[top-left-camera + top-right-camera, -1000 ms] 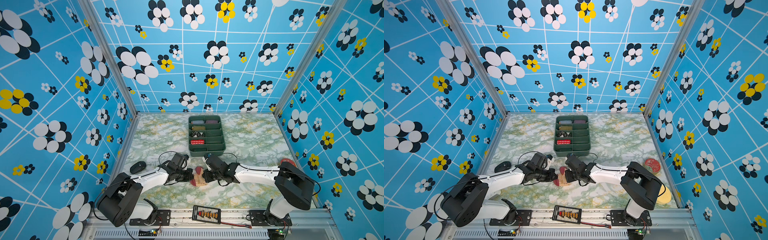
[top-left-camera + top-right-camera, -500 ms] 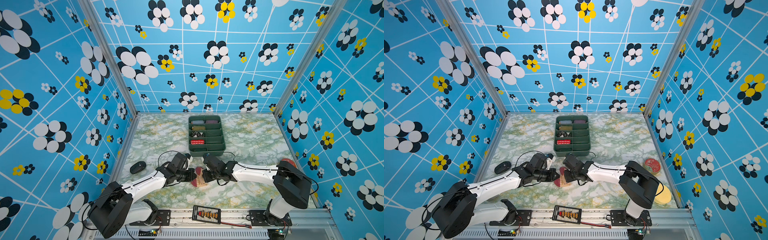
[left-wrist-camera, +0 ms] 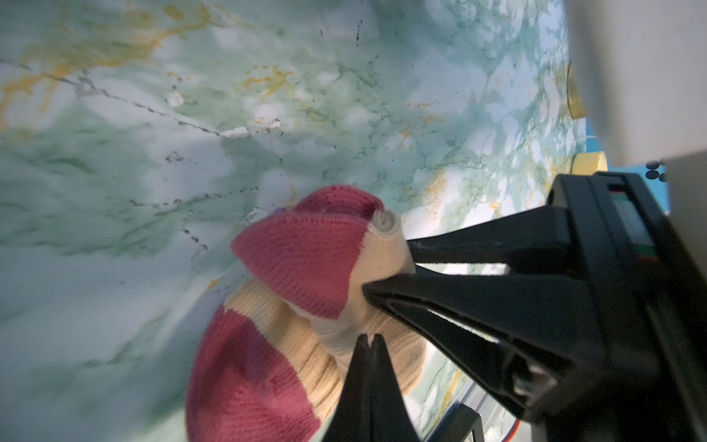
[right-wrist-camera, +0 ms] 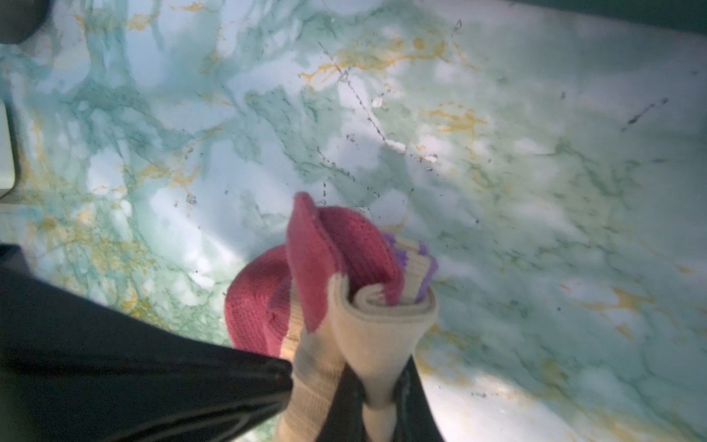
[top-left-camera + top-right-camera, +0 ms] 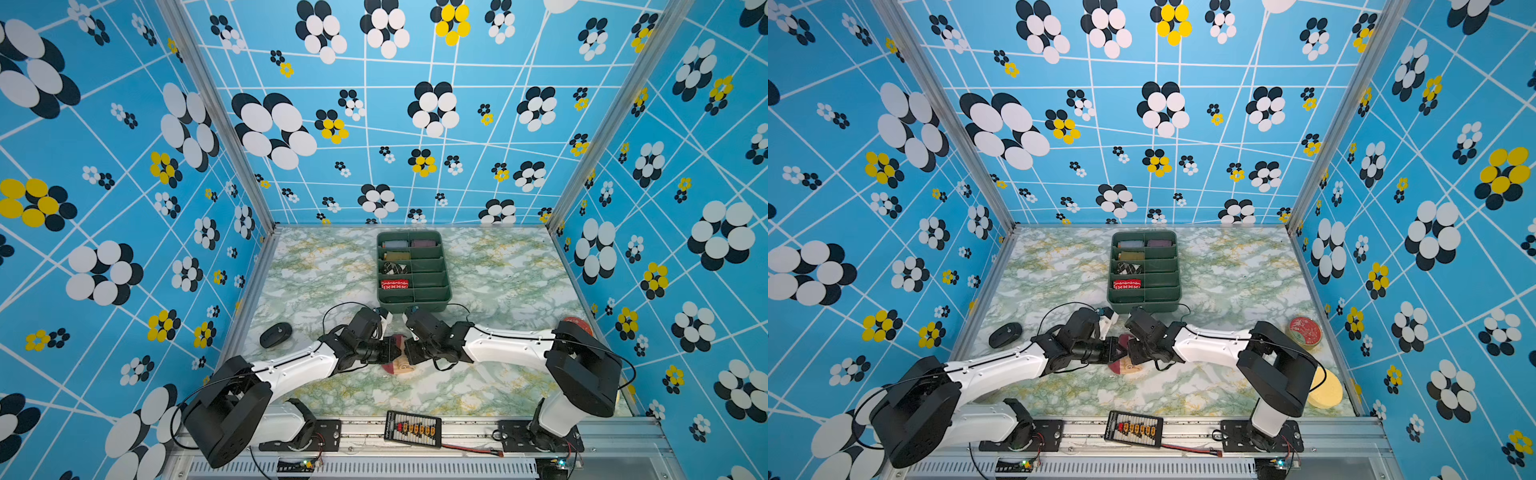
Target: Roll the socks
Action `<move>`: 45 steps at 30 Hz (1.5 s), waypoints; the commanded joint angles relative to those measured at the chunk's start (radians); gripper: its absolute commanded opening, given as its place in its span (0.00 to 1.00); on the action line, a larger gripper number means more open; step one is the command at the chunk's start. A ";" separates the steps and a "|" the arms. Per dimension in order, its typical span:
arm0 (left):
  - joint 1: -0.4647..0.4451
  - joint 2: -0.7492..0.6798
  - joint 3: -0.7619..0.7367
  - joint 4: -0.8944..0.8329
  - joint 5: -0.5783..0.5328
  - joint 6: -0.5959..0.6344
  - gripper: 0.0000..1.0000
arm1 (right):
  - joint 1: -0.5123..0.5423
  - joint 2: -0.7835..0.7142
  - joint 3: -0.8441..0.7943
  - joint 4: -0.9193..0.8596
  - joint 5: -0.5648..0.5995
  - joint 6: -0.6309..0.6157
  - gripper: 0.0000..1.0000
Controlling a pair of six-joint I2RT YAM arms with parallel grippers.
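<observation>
Where the two arms meet, at the front middle of the table (image 5: 498, 266), the socks (image 5: 400, 368) sit bunched between them, just in front of the green tray (image 5: 415, 306) and not touching it. In both top views only a small patch of dark red and cream cloth shows below the gripper tips.

The right gripper (image 4: 378, 398) is clamped on the socks. In its wrist view the two black fingers (image 4: 417, 413) pinch a fold of cream ribbed cloth. Beyond the pinch the cloth curls into a loose roll with a dark red flap and purple stripes.

The left gripper (image 3: 369, 338) is fully closed, fingers pressed together. Its tip rests against the cream cloth, and I cannot tell whether any cloth is caught in it. In the left wrist view one dark red end stands up off the table, while another dark red and cream part lies below it on the marbled surface.

The tray holds several rolled pairs, among them a red white-patterned roll (image 5: 394, 284) and a black-and-white diamond roll (image 5: 394, 268). A black oval object (image 5: 275, 335) lies on the table beside the left arm. A red round tin (image 5: 1304, 332) and a yellow disc (image 5: 1325, 388) lie near the right arm's base.
</observation>
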 commanded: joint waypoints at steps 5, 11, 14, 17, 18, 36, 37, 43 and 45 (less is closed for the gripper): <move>-0.042 0.074 0.017 0.070 0.018 -0.030 0.01 | 0.013 0.042 -0.023 -0.095 0.014 -0.006 0.00; -0.085 0.101 -0.001 0.084 0.041 -0.053 0.00 | 0.013 0.050 -0.024 -0.086 0.017 0.007 0.00; -0.087 0.103 -0.019 0.070 0.054 -0.051 0.00 | 0.013 0.052 -0.027 -0.082 0.015 0.018 0.00; -0.087 0.097 -0.039 0.055 0.058 -0.048 0.00 | 0.013 0.054 -0.032 -0.076 0.014 0.028 0.00; -0.087 0.097 -0.045 0.053 0.059 -0.049 0.00 | 0.013 0.054 -0.034 -0.076 0.013 0.031 0.00; -0.068 0.178 -0.111 0.063 0.056 -0.030 0.00 | 0.011 -0.018 -0.069 -0.040 -0.016 0.041 0.18; -0.065 0.176 -0.113 0.059 0.054 -0.027 0.00 | 0.011 -0.020 -0.069 -0.040 -0.017 0.043 0.21; -0.050 0.194 -0.132 0.071 0.055 -0.018 0.00 | -0.007 -0.061 -0.103 -0.019 -0.012 0.055 0.31; -0.049 0.201 -0.137 0.079 0.057 -0.018 0.00 | -0.024 -0.093 -0.130 -0.002 -0.018 0.062 0.32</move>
